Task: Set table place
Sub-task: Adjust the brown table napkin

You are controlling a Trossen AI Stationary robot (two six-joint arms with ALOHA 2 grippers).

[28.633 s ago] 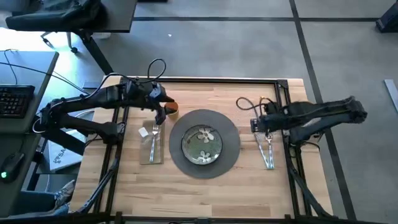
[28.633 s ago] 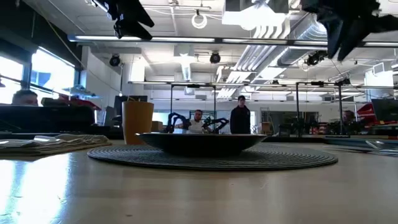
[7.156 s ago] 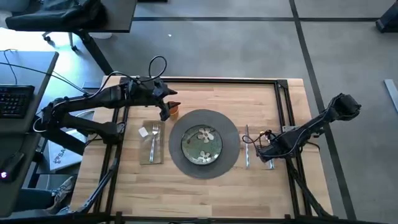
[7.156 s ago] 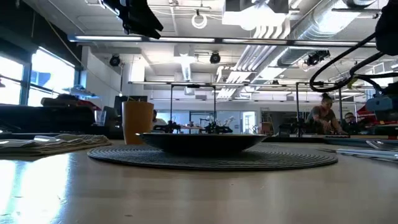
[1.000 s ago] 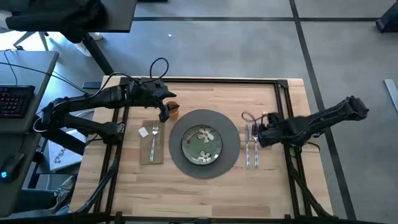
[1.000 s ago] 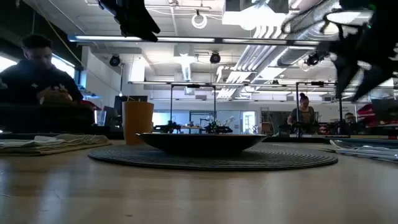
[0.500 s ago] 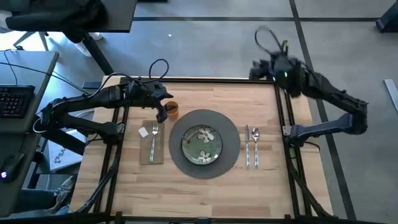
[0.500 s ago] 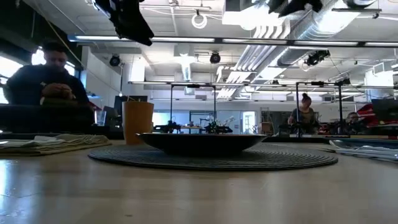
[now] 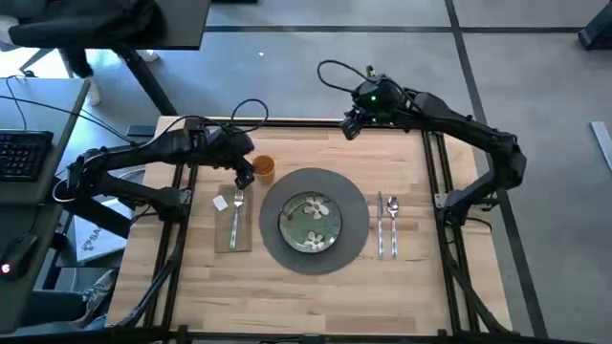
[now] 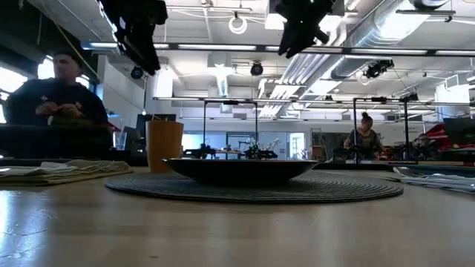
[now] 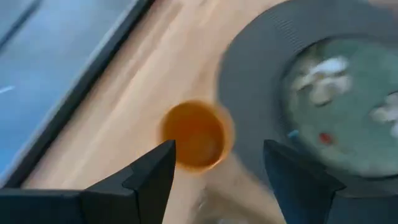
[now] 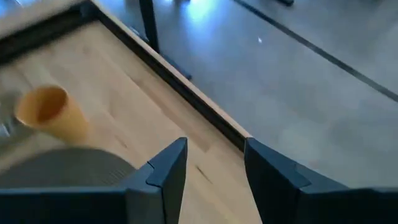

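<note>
The tabletop [image 9: 316,287] carries a full place setting. A round dark-grey placemat [image 9: 356,205] lies in the middle, and the green plate [image 9: 311,222] with white flowers sits centred on it. To the left of the mat lies the beige napkin [image 9: 229,239] with the fork [image 9: 236,212] laid lengthwise on top. To the right of the mat, just beside its edge, the knife [image 9: 380,222] and spoon [image 9: 392,222] lie side by side, parallel, the knife nearer the mat. The orange cup [image 9: 264,168] stands upright at the mat's upper-left edge, just beyond the napkin's far end.

The left hand [image 9: 245,176] hangs above the tabletop right next to the cup, on its left side and over the far end of the napkin. Its wrist view looks down past spread fingers [image 11: 152,177] onto the cup's open mouth, with the mat and plate beside it; the fingers grip nothing. In the low view this hand sits high above the cup [image 10: 164,146], clear of it.

The right hand [image 9: 353,125] is raised over the tabletop's far edge, well apart from the knife and spoon and beyond the mat. Its fingers [image 12: 166,171] stand apart and empty; its wrist view shows the black frame edge, the floor beyond, and the cup [image 12: 50,113] off to one side.

In the low view, people show in the room behind the tabletop.
</note>
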